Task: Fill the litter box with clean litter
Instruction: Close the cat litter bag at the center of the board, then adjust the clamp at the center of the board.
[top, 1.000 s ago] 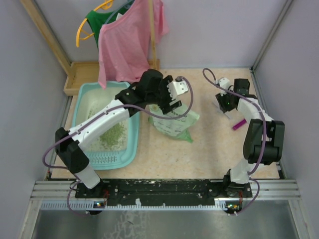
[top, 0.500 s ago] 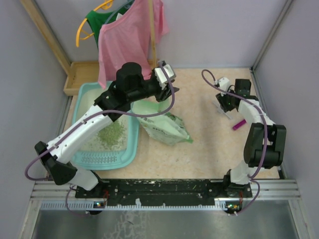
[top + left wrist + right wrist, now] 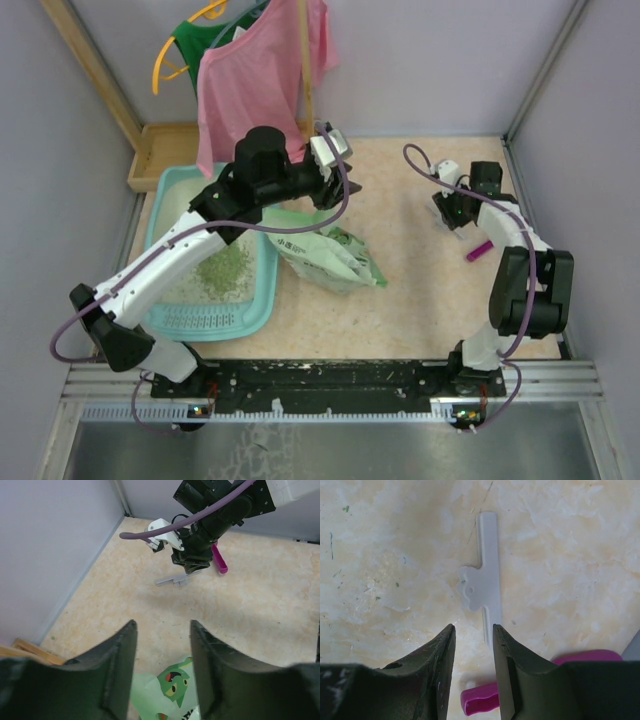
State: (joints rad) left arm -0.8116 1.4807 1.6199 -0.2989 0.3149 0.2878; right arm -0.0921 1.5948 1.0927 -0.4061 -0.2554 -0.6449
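Left gripper (image 3: pixel 160 630): jaws half-parted and empty, up clear of bag (image 3: pixel 330 255); litter box (image 3: pixel 215 322) at bag's 9 o'clock, clean litter (image 3: pixel 222 270) heaped inside; take grip, clear rim before tipping.

Large rectangular litter box (image 3: pixel 215 320) of light-teal plastic, with rounded corners, a raised rim and a whitish inner base. Set flat and open side up on the left part of the bench (image 3: pixel 420 290), long sides running near to far, far end leaning a little to the right. Slotted grille strip across the near end. Far right part hidden from above.

Clean litter (image 3: pixel 225 272) inside the box: small loose olive-green granules in a low, grainy heap on the inner base, toward the near right corner, just beyond the grille strip. Fainter scatter of grains farther back and to the left. Elsewhere, whitish base showing bare.
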